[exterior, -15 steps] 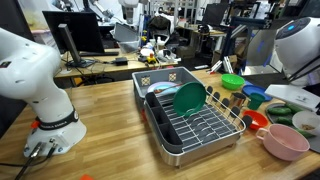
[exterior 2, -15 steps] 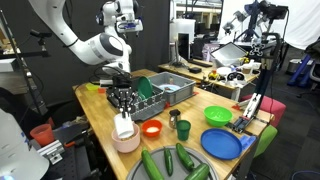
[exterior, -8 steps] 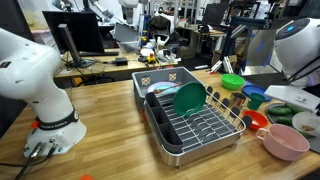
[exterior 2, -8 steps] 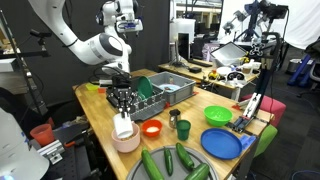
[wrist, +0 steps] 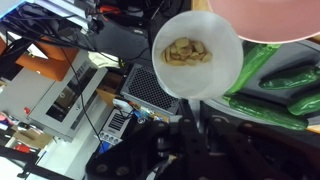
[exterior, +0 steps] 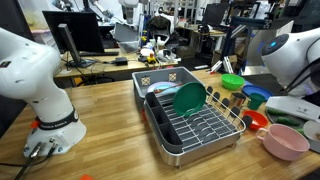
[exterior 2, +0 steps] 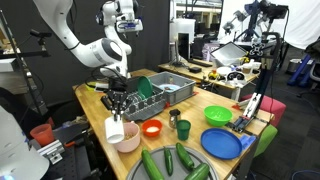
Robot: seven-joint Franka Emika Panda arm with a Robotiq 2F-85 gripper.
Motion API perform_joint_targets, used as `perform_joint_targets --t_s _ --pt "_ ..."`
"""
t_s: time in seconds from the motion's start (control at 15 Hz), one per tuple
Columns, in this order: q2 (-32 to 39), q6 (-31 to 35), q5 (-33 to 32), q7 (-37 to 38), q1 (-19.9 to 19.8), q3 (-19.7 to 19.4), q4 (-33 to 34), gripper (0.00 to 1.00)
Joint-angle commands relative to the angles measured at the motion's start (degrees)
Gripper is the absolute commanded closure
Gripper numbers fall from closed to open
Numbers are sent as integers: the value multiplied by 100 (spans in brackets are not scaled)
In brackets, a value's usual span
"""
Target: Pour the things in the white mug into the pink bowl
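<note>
In an exterior view my gripper (exterior 2: 117, 106) is shut on the rim of the white mug (exterior 2: 115, 129). It holds the mug tilted at the left edge of the pink bowl (exterior 2: 130, 141), near the table's front corner. In the wrist view the white mug (wrist: 197, 52) is open toward the camera with tan pieces inside it. The pink bowl (wrist: 270, 18) lies beyond it at the top right, and my dark fingers (wrist: 178, 125) clamp the mug's wall. The pink bowl (exterior: 285, 141) also shows at the far right of an exterior view, where the mug is out of view.
A small red bowl (exterior 2: 152, 128), a dark green cup (exterior 2: 183, 129), a green bowl (exterior 2: 218, 116) and a blue plate (exterior 2: 221, 143) stand near the pink bowl. Cucumbers (exterior 2: 175, 162) lie at the front. A dish rack (exterior: 190, 122) holds a green plate (exterior: 188, 98).
My gripper has shifted the mug a little to the left, from over the pink bowl to its left edge. The arm has come further into view at the upper right.
</note>
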Motion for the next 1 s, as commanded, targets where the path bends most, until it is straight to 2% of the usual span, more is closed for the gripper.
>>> perform_joint_targets --t_s 0.0,0.33,0.73,0.93 --pt "408 -701 -28 -3 257 -16 512 98" --pt "1004 -1402 -403 96 500 -81 1133 98" --pt "1644 -1923 -207 -10 615 -155 1660 98" --pt "1843 -1908 -264 -115 643 -168 1848 98"
